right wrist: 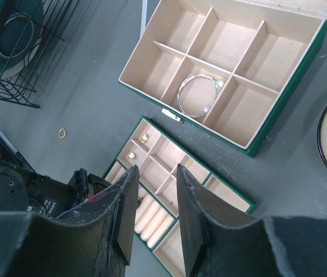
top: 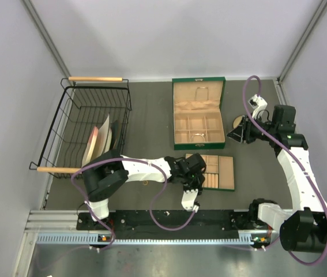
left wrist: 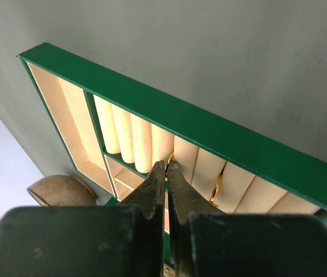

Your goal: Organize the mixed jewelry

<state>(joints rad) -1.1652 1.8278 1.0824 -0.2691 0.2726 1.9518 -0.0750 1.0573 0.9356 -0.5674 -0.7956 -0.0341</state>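
My left gripper (top: 196, 174) hangs over the roll section of the tan compartment tray (top: 225, 173). In the left wrist view its jaws (left wrist: 168, 164) are shut on a thin gold ring (left wrist: 170, 157) at the tips, right at a gap between the cream rolls. Another gold ring (left wrist: 217, 187) sits tucked between rolls to the right. Two gold studs (right wrist: 144, 138) (right wrist: 131, 155) lie in small tray compartments. One gold ring (right wrist: 63, 133) lies loose on the grey table. My right gripper (right wrist: 156, 170) is open and empty, high above the tray (right wrist: 232, 193), at the right in the top view (top: 236, 133).
An open green jewelry box (top: 198, 115) stands behind the tray, with a silver bracelet (right wrist: 200, 95) in one compartment. A round cream bowl (top: 238, 122) is beside my right gripper. A black wire basket (top: 88, 124) with plates is at the left.
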